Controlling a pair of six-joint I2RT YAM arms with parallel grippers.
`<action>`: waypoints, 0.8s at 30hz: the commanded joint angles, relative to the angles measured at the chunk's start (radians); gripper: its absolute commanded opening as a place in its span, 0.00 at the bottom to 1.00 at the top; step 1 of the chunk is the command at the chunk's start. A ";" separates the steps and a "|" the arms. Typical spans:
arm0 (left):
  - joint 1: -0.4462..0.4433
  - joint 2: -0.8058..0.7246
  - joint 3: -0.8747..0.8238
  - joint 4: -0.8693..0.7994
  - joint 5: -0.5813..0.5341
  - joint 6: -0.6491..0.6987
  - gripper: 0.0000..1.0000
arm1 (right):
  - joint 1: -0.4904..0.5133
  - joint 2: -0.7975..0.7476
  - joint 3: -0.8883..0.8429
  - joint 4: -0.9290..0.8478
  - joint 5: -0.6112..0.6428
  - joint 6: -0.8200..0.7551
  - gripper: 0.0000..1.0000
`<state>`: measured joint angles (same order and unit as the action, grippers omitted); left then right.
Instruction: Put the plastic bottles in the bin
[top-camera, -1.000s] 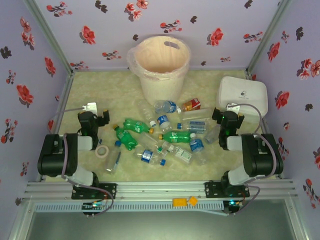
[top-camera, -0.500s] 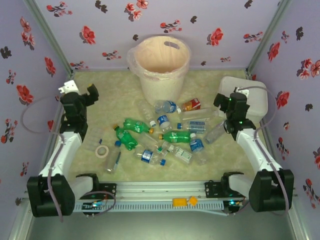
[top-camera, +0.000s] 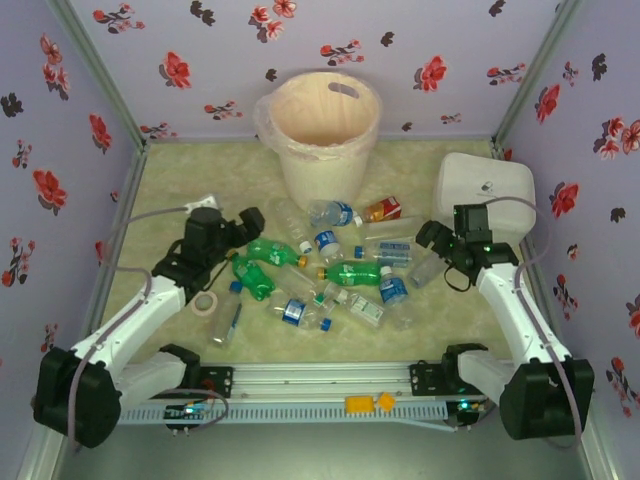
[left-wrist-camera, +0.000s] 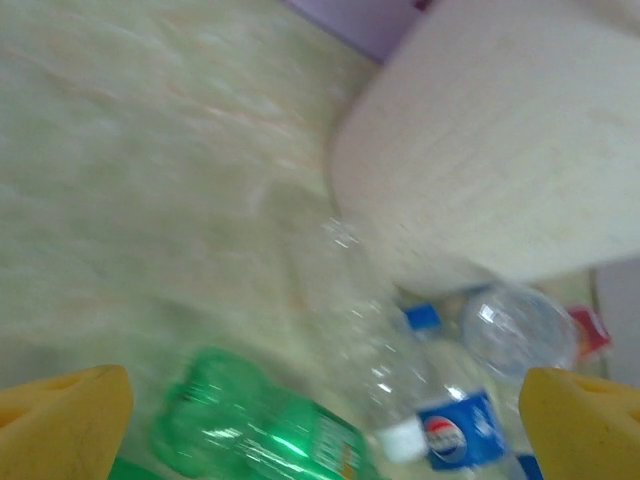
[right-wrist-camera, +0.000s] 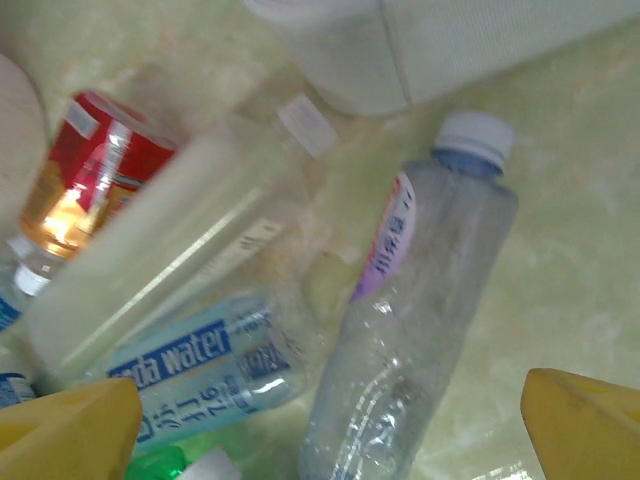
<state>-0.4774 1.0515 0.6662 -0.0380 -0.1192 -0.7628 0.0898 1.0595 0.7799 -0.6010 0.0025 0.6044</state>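
Several plastic bottles (top-camera: 330, 275), clear, green and one red-labelled, lie scattered mid-table in front of the cream bin (top-camera: 318, 130). My left gripper (top-camera: 246, 222) stands open over the pile's left edge. In the left wrist view its gripper (left-wrist-camera: 320, 425) is over a green bottle (left-wrist-camera: 250, 425), beside a Pepsi-labelled bottle (left-wrist-camera: 455, 430) and the bin's wall (left-wrist-camera: 500, 150). My right gripper (top-camera: 432, 240) is open above a clear purple-labelled bottle (top-camera: 425, 268). In the right wrist view this gripper (right-wrist-camera: 325, 425) straddles that bottle (right-wrist-camera: 410, 330), empty.
A white rounded box (top-camera: 485, 195) sits at the back right, close behind the right gripper. A small white tape roll (top-camera: 206, 303) lies left of the bottles. Floral walls close three sides, and a metal rail (top-camera: 320, 380) runs along the near edge.
The left arm swung from the far left wall in toward the pile's left edge. The right gripper came forward and up from the white box to the clear bottle. Both stayed open.
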 joint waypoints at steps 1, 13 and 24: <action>-0.083 0.021 0.022 0.039 -0.058 -0.047 1.00 | -0.008 0.048 -0.026 -0.012 0.008 0.060 0.97; -0.020 -0.020 0.076 -0.257 -0.196 0.004 1.00 | -0.063 0.218 -0.112 0.175 0.048 0.143 0.89; 0.143 -0.206 -0.020 -0.255 -0.093 0.052 1.00 | -0.083 0.285 -0.169 0.250 0.051 0.163 0.75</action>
<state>-0.3412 0.8612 0.6781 -0.3107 -0.2497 -0.7376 0.0162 1.3315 0.6258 -0.3817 0.0299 0.7452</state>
